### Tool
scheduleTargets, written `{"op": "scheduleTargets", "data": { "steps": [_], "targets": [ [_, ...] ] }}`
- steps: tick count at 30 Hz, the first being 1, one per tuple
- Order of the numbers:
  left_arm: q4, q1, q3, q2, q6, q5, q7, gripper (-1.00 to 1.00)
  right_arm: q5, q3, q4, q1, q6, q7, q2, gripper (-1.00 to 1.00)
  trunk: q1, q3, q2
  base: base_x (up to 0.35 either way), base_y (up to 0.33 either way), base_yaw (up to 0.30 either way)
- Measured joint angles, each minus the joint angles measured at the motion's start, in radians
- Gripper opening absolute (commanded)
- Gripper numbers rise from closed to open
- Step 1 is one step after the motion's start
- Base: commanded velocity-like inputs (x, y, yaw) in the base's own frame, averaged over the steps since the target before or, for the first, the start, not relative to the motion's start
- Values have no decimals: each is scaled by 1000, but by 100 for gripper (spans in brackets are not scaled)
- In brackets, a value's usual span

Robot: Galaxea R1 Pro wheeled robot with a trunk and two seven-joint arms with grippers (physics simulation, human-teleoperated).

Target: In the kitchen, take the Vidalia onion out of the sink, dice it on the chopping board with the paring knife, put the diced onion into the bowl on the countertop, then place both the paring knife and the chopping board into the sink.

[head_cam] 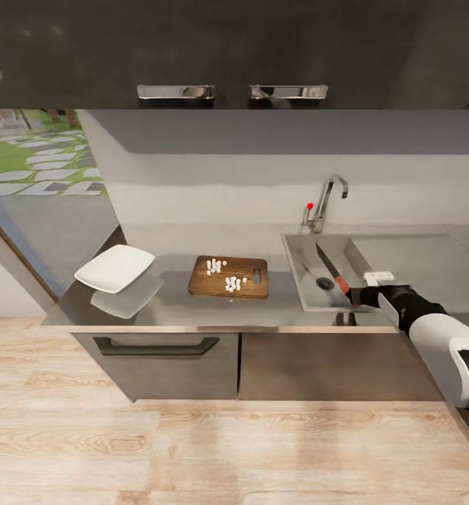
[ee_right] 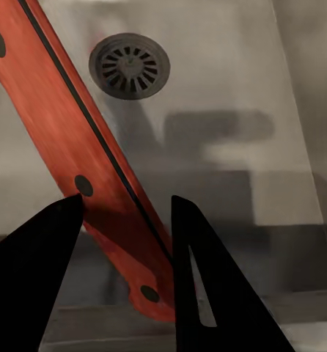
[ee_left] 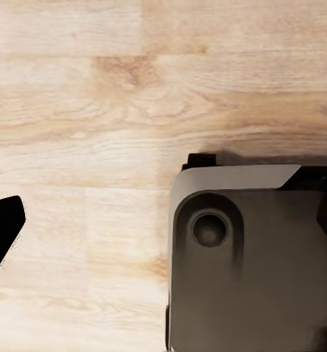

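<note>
One arm is doing the work: the right arm (head_cam: pixel 430 330) reaches in from the right, stretched low across the front edge of the countertop (head_cam: pixel 262 305), its right gripper (head_cam: pixel 358 294) at the near rim of the sink (head_cam: pixel 304 280). That gripper is pinching the paring knife (head_cam: pixel 332 272) by the butt of its red handle; in the right wrist view the two dark fingers (ee_right: pixel 39 279) flank the handle (ee_right: pixel 83 161), with the drain (ee_right: pixel 129 65) beyond. The blade points away over the basin. Left of the sink lies the chopping board (head_cam: pixel 252 280), white diced onion (head_cam: pixel 231 283) scattered on it, and further left the white bowl (head_cam: pixel 115 268). The left gripper's state I cannot tell; its camera looks down at wooden floor (ee_left: pixel 97 110).
</note>
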Motion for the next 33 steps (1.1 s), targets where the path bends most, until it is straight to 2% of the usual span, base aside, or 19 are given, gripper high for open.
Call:
{"op": "scheduleTargets", "data": {
  "steps": [6, 15, 21, 33],
  "targets": [
    [0, 0, 0, 16, -1, 1, -1, 100, 5, 5, 32, 1, 0, 2, 0, -100, 0, 0, 0, 309, 0, 0],
    [0, 0, 0, 19, -1, 2, -1, 100, 5, 5, 45, 1, 1, 2, 0, -100, 0, -2, 0, 288, -17, 0],
    [1, 0, 0, 19, -2, 1, 0, 100, 4, 5, 81, 1, 1, 2, 1, -100, 1, -6, 0, 32, -11, 0],
    [0, 0, 0, 21, -2, 0, -1, 100, 4, 6, 92, 0, 1, 2, 4, -100, 0, -25, 0, 48, -37, 0]
  ]
}}
